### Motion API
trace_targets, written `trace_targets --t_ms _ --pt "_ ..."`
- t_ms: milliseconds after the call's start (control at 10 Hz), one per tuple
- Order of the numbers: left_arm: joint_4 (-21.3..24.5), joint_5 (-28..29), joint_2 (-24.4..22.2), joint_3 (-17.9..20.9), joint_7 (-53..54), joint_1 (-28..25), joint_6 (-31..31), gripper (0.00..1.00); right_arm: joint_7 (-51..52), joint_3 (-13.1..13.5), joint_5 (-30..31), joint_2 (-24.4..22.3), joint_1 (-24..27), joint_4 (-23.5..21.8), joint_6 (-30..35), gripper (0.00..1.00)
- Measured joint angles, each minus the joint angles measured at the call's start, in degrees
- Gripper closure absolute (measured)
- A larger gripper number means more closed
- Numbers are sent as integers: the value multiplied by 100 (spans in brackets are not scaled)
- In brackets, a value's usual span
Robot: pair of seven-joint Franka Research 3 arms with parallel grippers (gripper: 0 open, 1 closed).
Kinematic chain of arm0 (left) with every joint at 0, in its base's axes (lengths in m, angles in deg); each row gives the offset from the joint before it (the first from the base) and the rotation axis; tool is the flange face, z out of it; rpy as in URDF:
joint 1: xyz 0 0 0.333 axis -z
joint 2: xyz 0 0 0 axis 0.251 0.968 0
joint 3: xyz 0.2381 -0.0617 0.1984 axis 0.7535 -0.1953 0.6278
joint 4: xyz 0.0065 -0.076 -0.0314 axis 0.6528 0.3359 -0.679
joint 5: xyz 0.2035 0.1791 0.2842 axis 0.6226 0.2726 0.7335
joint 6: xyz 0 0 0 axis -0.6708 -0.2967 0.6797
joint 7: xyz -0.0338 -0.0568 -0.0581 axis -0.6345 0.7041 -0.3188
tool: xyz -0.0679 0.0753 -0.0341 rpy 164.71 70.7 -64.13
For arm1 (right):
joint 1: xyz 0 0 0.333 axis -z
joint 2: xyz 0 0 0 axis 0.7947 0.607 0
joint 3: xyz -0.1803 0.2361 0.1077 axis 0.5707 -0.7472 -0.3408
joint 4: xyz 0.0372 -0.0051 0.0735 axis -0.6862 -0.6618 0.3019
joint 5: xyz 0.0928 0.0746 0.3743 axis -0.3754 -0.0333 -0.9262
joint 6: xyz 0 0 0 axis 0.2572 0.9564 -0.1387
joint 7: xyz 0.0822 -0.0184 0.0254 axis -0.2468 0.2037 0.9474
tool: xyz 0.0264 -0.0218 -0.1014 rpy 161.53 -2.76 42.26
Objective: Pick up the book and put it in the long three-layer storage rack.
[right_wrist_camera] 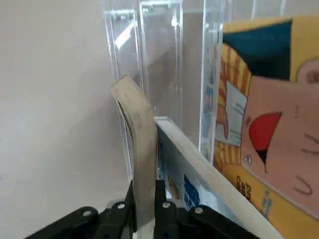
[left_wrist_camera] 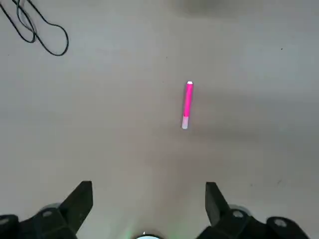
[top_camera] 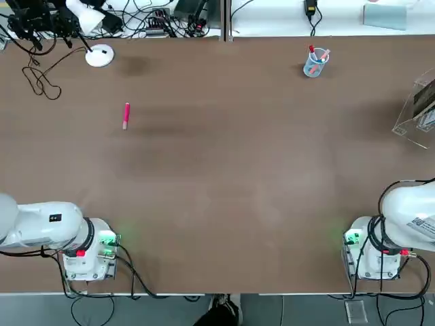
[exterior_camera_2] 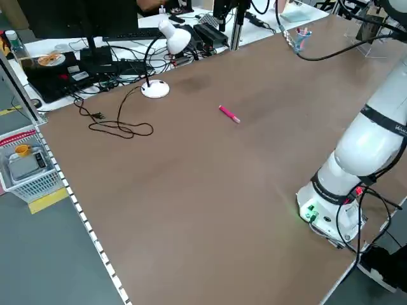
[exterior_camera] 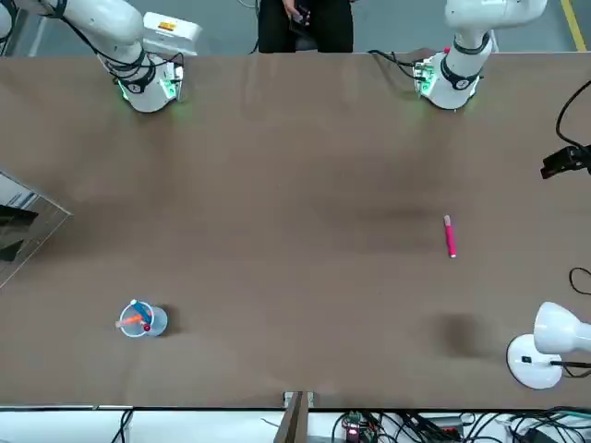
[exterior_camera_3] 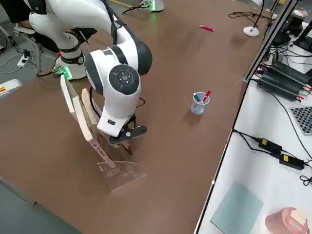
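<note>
Right fingers (right_wrist_camera: 144,206) pinch the book (right_wrist_camera: 142,149) inside the rack (right_wrist_camera: 164,59).

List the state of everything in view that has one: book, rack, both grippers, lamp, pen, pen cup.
book: pinched at its upper edge, standing in the rack, top bowed over
long three-layer storage rack: upright at the table's right edge, another book with a yellow cover already inside
right gripper: shut on the book
left gripper: open, empty, above bare table
pink pen: lying flat
pen cup: upright, pens inside
desk lamp: standing, head tilted
</note>
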State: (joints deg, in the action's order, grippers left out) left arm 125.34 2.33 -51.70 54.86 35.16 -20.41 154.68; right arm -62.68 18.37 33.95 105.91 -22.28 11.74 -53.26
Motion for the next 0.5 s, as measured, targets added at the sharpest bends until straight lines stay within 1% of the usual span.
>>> trace_targets --t_ms 500 --pt "-1 0 0 0 0 0 0 1 -28 -3 -6 74 0 0 -51 85"
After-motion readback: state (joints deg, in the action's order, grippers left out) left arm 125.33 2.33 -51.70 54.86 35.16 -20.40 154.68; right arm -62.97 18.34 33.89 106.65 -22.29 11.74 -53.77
